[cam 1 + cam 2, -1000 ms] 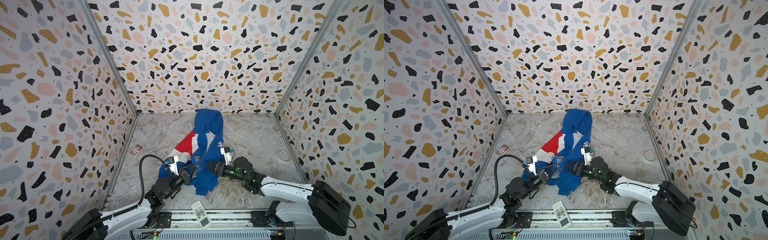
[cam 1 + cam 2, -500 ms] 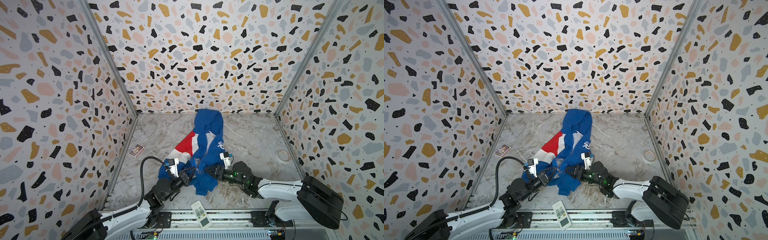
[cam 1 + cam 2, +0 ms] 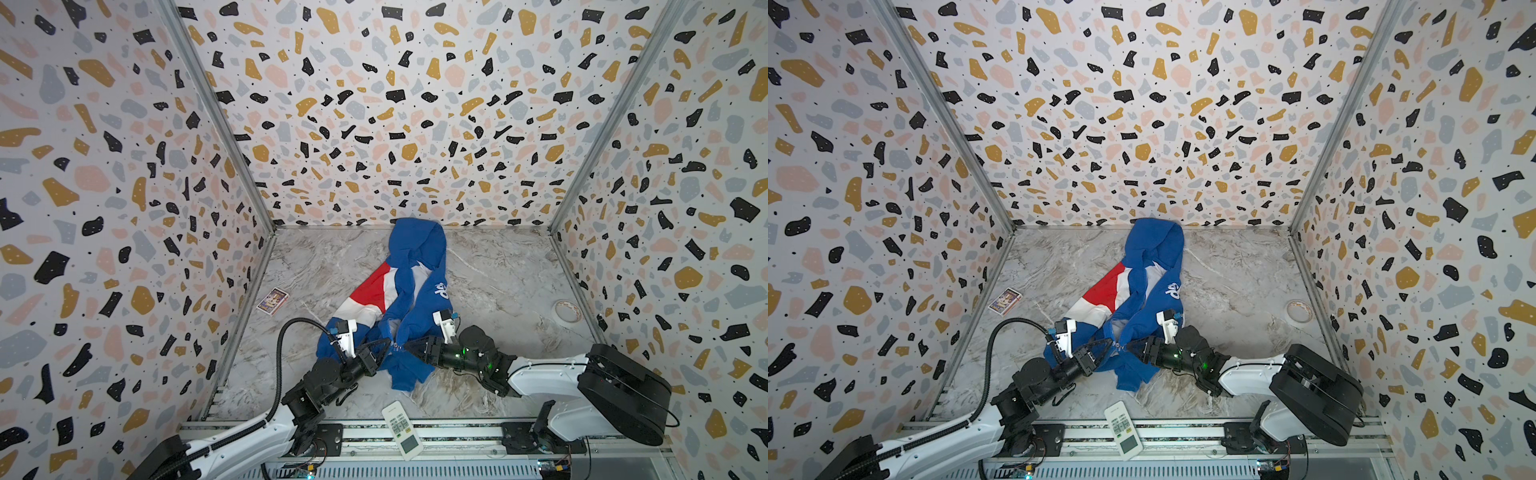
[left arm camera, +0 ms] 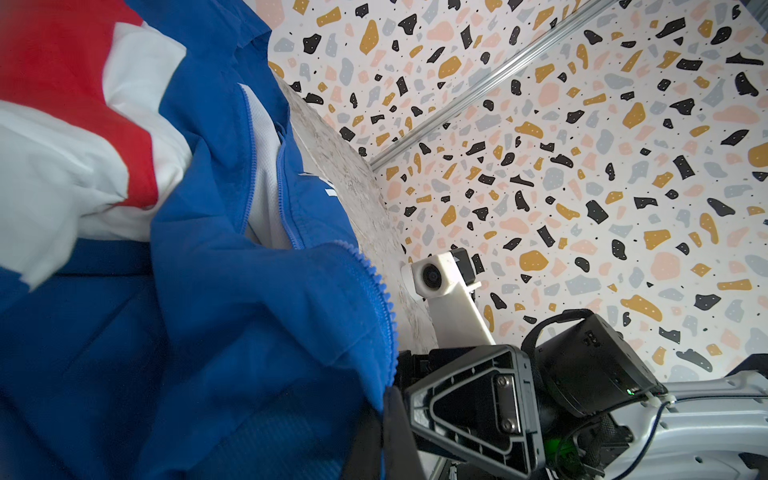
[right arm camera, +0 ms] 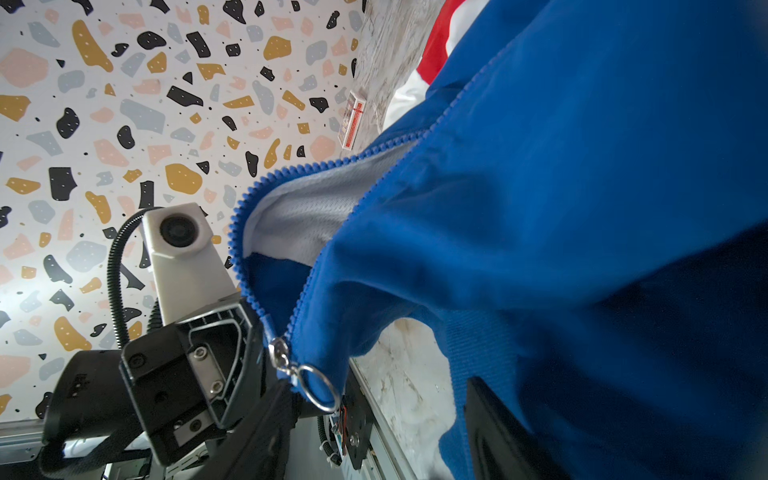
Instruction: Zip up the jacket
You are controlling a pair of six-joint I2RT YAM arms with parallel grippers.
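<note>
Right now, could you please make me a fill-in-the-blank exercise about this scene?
The jacket has its zipper mostly ____.
The zipper pull is a metal ____.
In both top views, the roll of tape lies to the ____ of the jacket.
Missing words: open; ring; right.

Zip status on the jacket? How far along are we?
Done: both zipper sides meet in the slider at the hem.
In hand: the left gripper is shut, apparently pinching the jacket just below the slider. The right gripper sits beside it, grip unclear.
Left: the whole run. Above the slider the teeth stand apart, with the white lining showing.
</note>
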